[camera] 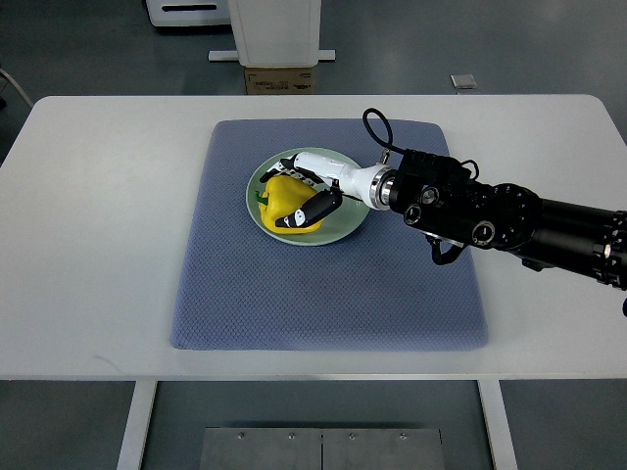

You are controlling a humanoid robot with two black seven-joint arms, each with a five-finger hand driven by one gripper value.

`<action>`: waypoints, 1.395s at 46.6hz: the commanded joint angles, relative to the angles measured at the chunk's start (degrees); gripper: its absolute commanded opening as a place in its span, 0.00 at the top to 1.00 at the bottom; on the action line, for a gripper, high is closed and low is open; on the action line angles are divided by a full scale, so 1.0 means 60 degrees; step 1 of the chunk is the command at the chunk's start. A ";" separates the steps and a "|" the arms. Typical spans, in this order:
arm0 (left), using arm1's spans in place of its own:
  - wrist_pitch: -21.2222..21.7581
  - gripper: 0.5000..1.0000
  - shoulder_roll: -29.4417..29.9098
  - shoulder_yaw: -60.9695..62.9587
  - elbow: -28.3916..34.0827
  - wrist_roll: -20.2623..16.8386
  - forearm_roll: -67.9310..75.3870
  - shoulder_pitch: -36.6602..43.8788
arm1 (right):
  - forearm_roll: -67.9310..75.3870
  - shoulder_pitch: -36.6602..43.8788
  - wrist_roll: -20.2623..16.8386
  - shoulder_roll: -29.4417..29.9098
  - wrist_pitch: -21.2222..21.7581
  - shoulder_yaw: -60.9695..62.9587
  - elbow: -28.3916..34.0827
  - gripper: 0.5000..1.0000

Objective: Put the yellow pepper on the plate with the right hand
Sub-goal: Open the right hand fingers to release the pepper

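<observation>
A yellow pepper [281, 199] with a green stem lies on the pale green plate [343, 228], which sits on the blue-grey mat. My right hand [302, 196] reaches in from the right over the plate, its white and black fingers [312, 211] curled around the pepper. The black forearm [490, 215] stretches across the mat's right edge. The left arm is out of sight.
The blue-grey mat [323, 294] covers the middle of the white table [88, 245]. A cardboard box [279, 80] and a white stand [274, 29] are beyond the table's far edge. A small grey object [462, 81] lies on the floor at the back right.
</observation>
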 commanded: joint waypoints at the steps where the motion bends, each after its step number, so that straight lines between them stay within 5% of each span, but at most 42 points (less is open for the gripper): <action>1: 0.0000 0.00 0.0000 0.0000 0.0000 0.0000 0.0000 0.0000 | 0.0000 -0.0002 -0.0005 0.0000 0.0001 0.0000 -0.0001 1.00; 34: 0.0000 0.00 0.0000 0.0000 0.0000 0.0000 0.0000 0.0000 | 0.0000 -0.0075 0.0010 0.0000 0.0001 0.0000 -0.0104 1.00; 41: 0.0000 0.00 0.0000 0.0000 0.0000 0.0000 0.0000 0.0000 | 0.0000 -0.0075 0.0010 0.0000 -0.0013 0.0000 -0.0118 0.89; 65: 0.0000 0.00 0.0000 0.0000 0.0000 0.0000 0.0000 0.0000 | 0.0015 -0.0149 0.0039 0.0000 -0.0013 0.0000 -0.0133 0.75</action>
